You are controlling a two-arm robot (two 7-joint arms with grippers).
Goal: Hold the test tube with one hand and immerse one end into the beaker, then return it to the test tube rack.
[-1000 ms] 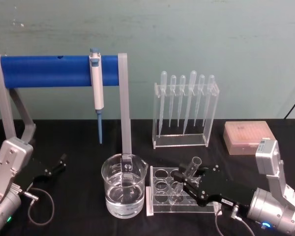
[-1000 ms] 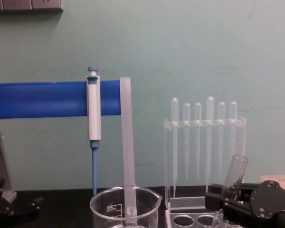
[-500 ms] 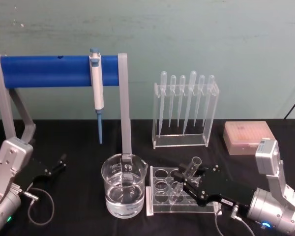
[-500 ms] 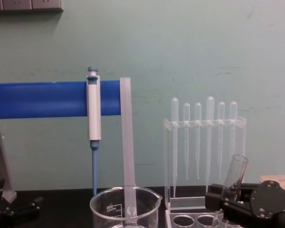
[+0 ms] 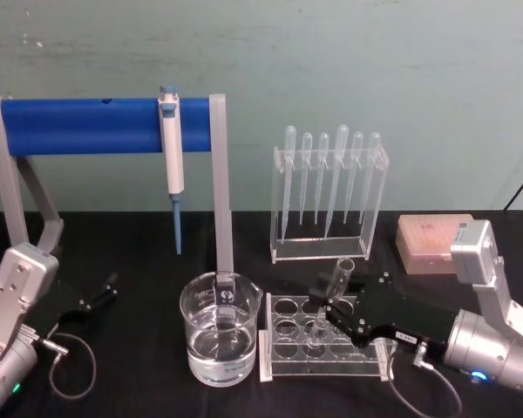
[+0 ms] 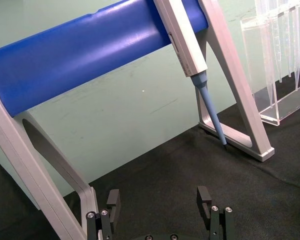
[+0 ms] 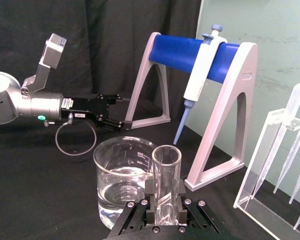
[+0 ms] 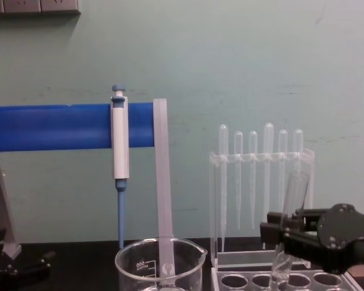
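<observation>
The test tube (image 5: 338, 294) was held by the right hand (image 5: 332, 313), whose fingers were closed on the glass at about mid-length. It was seen leaning slightly over the test tube rack (image 5: 270, 348), just to the right of the beaker (image 5: 220, 329).

The tube was judged to be light, stiff and brittle. Its thin clear glass looked smooth enough to slip between hard fingers, and it was thought likely to crack if squeezed or knocked against the beaker's rim or a rack hole. The mid-length hold seen in the right wrist view was judged sound, since the rounded lower end was left free for dipping and the flared rim was kept above the fingers. The beaker was seen to be partly filled with clear liquid, so a wet and more slippery lower end was to be expected on the way to the rack.

The left hand (image 5: 98, 294) was parked low over the surface (image 5: 148, 261) at the left, its fingers spread apart with nothing between them.

The tube's rounded bottom was hard to make out. It was masked by the hand in the head view and lost near the lower edge of the chest view, so it could not be told whether it stood inside a hole or just above one. The contact of the fingers on the glass was partly covered as well.
</observation>
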